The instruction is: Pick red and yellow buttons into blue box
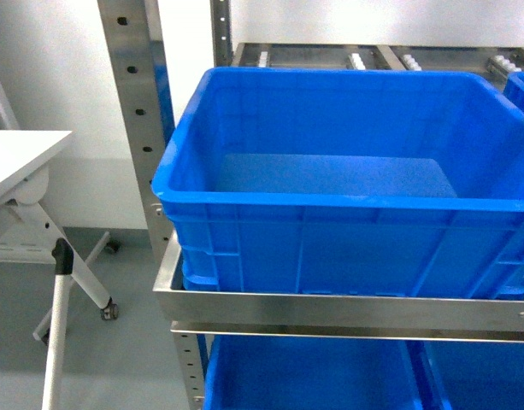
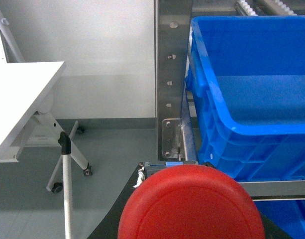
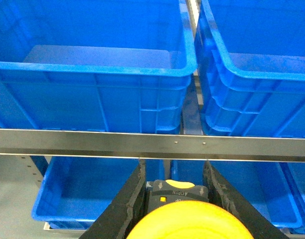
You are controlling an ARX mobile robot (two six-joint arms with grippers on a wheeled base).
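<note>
Buttons are sitting gripped, red button (image 2: 189,204) in the left pincer (image 2: 192,172), yellow button (image 3: 188,220) in the right pincer (image 3: 174,186); the blue box (image 1: 330,205) is lying ahead and above both.

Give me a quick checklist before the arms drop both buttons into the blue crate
1. Red button in left gripper: fills the left wrist view; ok.
2. Yellow button between the right gripper fingers: ok.
3. Blue box floor free of objects: ok.
4. Box seated on the metal shelf: ok.
5. Either gripper above the box opening: not ok; both wrist views look from in front of the rim.
6. Firmness of each grip: cannot tell.
</note>
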